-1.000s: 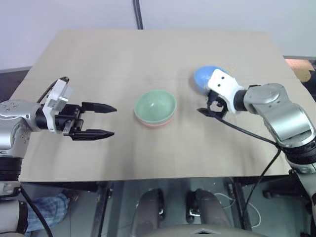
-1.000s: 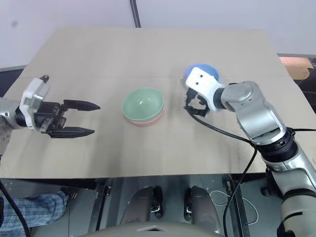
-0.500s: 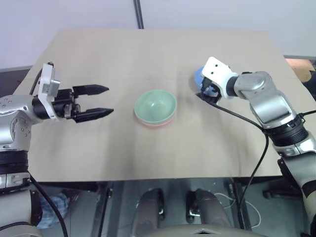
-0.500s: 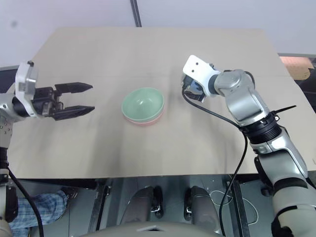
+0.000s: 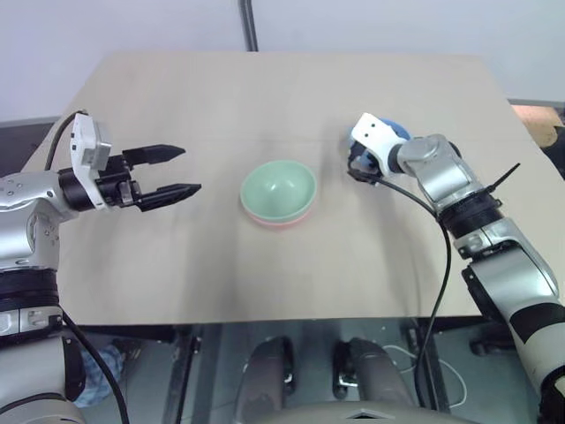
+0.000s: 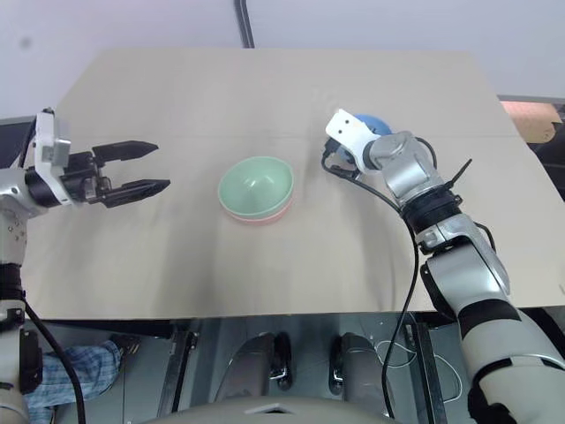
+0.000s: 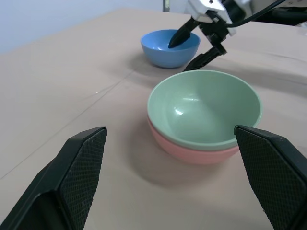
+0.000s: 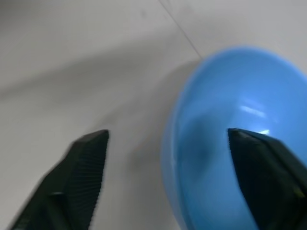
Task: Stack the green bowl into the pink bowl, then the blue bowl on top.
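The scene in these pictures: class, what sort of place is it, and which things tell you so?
Probably a robotics lab or test room: a plain tan table against a bare pale wall, holding only three plastic bowls, green bowl nested in pink bowl, blue bowl apart.

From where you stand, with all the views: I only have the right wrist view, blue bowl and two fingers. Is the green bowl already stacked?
Observer: Yes, the green bowl sits nested in the pink bowl at mid-table.
Operator: How do the fingers straddle the blue rim?
Observer: On the right gripper, one finger is inside the blue bowl, one outside, not closed yet.
Operator: Left arm?
Observer: The left gripper hovers open, away from the stack.
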Motion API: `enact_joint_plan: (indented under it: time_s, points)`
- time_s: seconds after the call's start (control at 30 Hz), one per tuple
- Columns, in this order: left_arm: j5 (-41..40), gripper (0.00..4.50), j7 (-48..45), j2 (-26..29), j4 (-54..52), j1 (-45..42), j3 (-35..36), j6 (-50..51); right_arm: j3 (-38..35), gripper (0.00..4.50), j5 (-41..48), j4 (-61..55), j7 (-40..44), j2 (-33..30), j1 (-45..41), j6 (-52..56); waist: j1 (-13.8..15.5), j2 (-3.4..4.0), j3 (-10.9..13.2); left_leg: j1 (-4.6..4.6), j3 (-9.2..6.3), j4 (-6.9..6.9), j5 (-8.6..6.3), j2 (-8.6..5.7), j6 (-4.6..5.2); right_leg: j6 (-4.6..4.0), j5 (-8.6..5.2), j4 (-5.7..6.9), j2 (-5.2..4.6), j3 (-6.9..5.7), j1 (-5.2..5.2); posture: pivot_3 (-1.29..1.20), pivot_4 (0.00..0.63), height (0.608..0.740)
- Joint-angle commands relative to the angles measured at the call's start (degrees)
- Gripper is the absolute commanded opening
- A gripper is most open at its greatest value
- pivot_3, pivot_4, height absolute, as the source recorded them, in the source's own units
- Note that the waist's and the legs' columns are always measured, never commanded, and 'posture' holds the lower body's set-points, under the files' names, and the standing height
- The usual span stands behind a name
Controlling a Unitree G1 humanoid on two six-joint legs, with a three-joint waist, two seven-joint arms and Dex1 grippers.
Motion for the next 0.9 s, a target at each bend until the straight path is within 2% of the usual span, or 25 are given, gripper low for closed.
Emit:
enact_joint_plan:
  time_s: [0.03,0.13,0.17,0.23,0.37,0.6,0.7,0.9]
  points:
    - [0.3,4.50,-0.5,0.5,-0.8,-0.9,1.5,-1.0,-1.2,2.62,-1.4,4.1,0.5,0.8,-2.9,-4.3,-0.3,0.00,0.0,0.00,0.00,0.00,0.00,0.00,0.00,0.00,0.00,0.01,0.00,0.00,0.00,0.00,0.150,0.740]
    - [0.1,4.50,-0.6,0.3,-1.0,-1.0,1.6,-0.4,-1.4,1.25,-2.0,4.5,1.1,1.5,-3.3,-4.7,-0.9,0.00,0.0,0.00,0.00,-0.01,0.00,0.00,0.00,0.00,0.00,0.01,-0.01,0.01,0.00,0.00,0.150,0.740]
    - [-0.2,4.50,-0.7,0.3,-1.2,-1.0,1.8,0.0,-1.1,0.55,-2.5,3.9,1.5,1.4,-3.3,-4.9,-0.9,0.00,0.0,0.00,0.00,-0.01,0.00,0.01,0.00,0.00,0.00,0.01,-0.01,0.02,0.00,0.00,0.150,0.740]
    - [-0.5,4.50,-1.0,0.4,-1.4,-1.1,1.9,0.6,-1.1,0.06,-3.0,1.9,2.1,1.4,-3.1,-4.3,-1.0,0.00,0.0,0.00,0.01,-0.01,0.00,0.01,0.00,0.00,0.01,0.02,-0.01,0.03,0.00,0.00,0.150,0.740]
    - [0.0,4.50,-1.4,0.6,-0.9,-1.0,1.8,0.4,-1.1,0.06,-3.5,-6.8,4.4,1.0,-2.6,-0.3,-1.1,0.05,0.0,0.00,0.01,-0.01,0.00,0.01,0.00,-0.01,0.01,0.03,-0.01,0.04,-0.02,0.00,0.150,0.740]
    - [0.1,4.50,-2.3,0.7,-0.9,-0.8,1.7,0.6,-1.2,0.06,-2.5,-30.9,7.7,2.1,-1.5,11.7,-1.1,0.05,0.0,-0.02,0.02,-0.04,0.00,0.03,-0.01,-0.01,0.01,0.03,0.00,0.05,-0.06,0.00,0.150,0.740]
    - [0.2,4.50,-2.8,0.6,-0.6,-0.8,1.4,0.5,0.7,0.06,-1.2,-42.0,9.1,4.3,-0.7,18.6,-1.0,0.04,0.0,-0.02,0.01,-0.03,0.00,0.02,-0.01,0.00,0.01,0.02,-0.01,0.05,-0.06,0.00,0.150,0.740]
    - [0.1,4.50,-3.5,0.3,-1.0,-0.3,1.4,0.9,7.5,0.06,0.5,-54.3,8.4,8.1,4.2,28.8,-1.0,-0.04,0.0,-0.01,-0.02,-0.01,0.00,0.02,0.00,0.00,0.00,0.03,-0.01,0.02,-0.02,0.00,0.150,0.740]
